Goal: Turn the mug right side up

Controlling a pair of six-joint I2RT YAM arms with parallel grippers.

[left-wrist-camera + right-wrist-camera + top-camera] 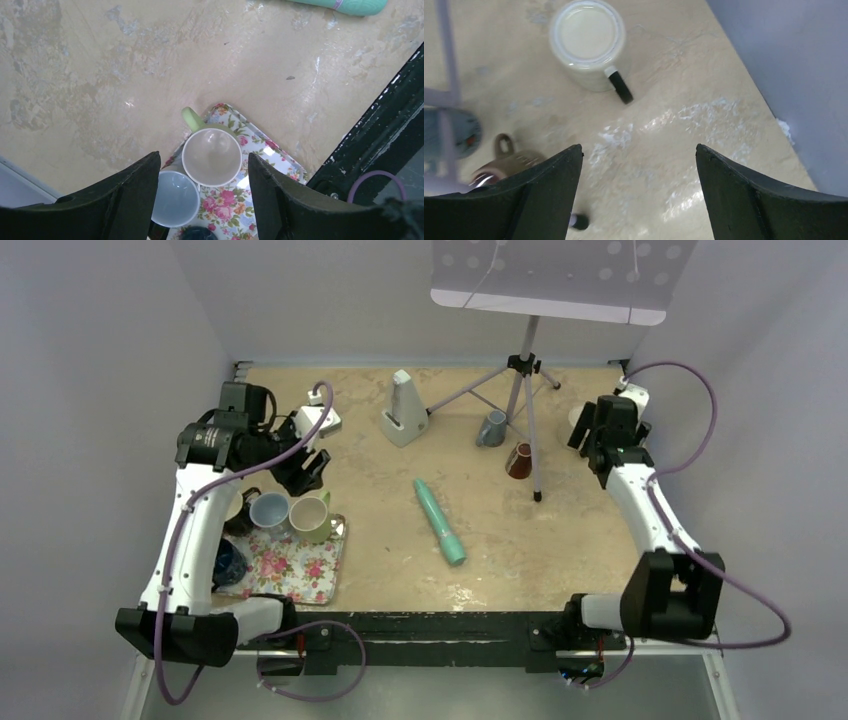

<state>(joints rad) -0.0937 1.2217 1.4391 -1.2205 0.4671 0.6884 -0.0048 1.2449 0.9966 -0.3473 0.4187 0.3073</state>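
A white mug (586, 45) with a black handle stands on the table with what looks like its flat base facing up. In the top view only a sliver of it (576, 418) shows beside my right wrist. My right gripper (638, 147) is open and empty above bare table, short of that mug; it also shows in the top view (596, 455). My left gripper (202, 157) is open and empty above a green mug (211, 155) and a light blue mug (175, 197), both upright on a floral tray (265, 145). The left gripper also shows in the top view (305, 472).
A brown mug (518, 460) and a grey mug (491, 428) lie on their sides by the legs of a music-stand tripod (527, 405). A teal cylinder (440, 520) lies mid-table and a white metronome (402, 410) stands at the back. A dark mug (228, 562) sits on the tray. Walls close both sides.
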